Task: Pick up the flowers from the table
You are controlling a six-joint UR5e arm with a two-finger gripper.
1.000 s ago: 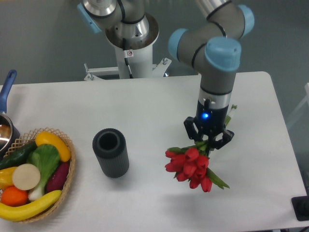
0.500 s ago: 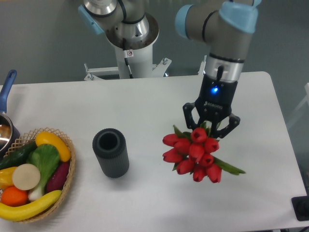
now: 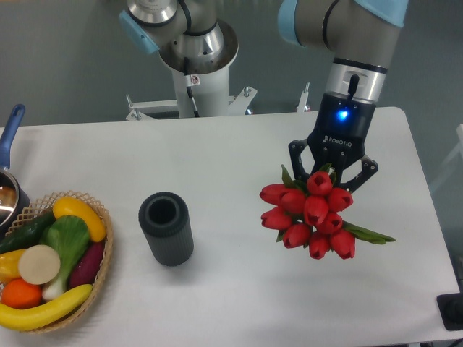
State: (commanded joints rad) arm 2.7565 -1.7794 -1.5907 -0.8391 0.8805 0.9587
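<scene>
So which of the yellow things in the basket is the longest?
The banana, curved along the front rim of the basket. The other yellow pieces, one at the top and one at the left edge, are shorter.

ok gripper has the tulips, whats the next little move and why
Probably a short further lift straight up, then hold. The gripper is shut on the flowers, which hang below it with the blooms facing the camera, seemingly off the table. One leaf juts out low to the right, so a bit more height would make clearance certain.
</scene>
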